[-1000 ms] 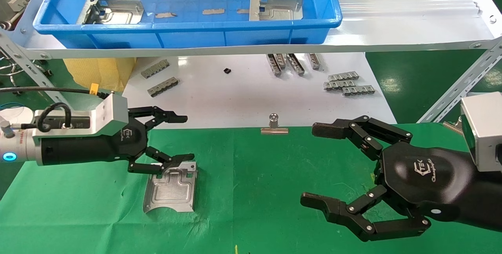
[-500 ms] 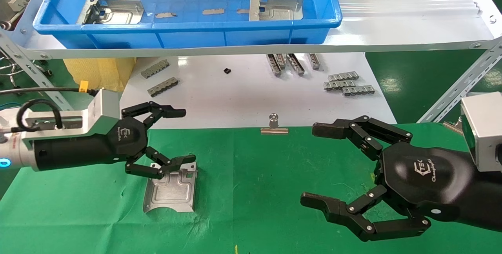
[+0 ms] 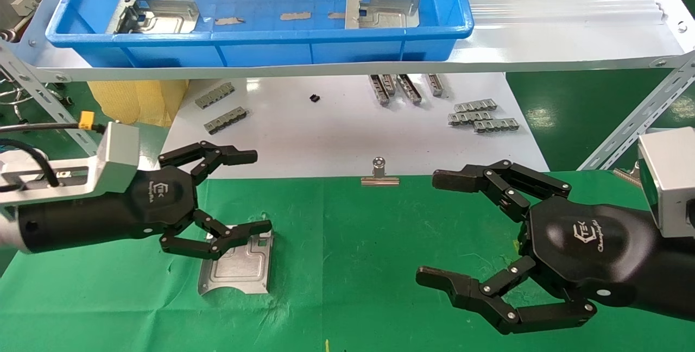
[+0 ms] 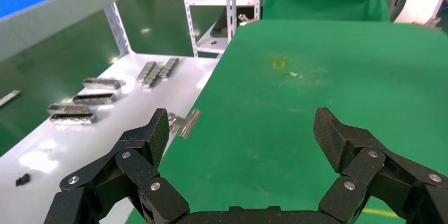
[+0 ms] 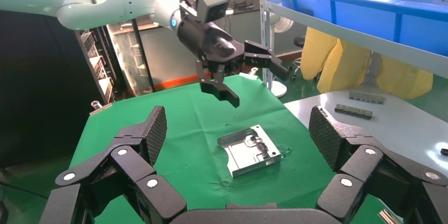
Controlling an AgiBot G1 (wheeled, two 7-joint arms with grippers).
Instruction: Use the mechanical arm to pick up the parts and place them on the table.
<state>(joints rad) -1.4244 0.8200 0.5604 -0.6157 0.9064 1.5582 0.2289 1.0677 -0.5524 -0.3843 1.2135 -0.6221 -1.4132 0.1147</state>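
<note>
1 part (image 3: pixel 236 265) lies flat on the green counter (image 3: pixel 347 265), 2 more wait in the blue tray (image 3: pixel 260 48). Left gripper (image 3: pixel 239 192) hangs above it, jaws spread and empty; both claw tips are well clear of it. Right gripper (image 3: pixel 434 230) idles nearby, jaws spread.

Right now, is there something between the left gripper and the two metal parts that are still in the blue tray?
Possibly. The left gripper hangs open above the part lying on the green table. The remaining parts lie in the blue tray on a raised shelf; its front wall stands between, so the gripper likely must rise over it.
</note>
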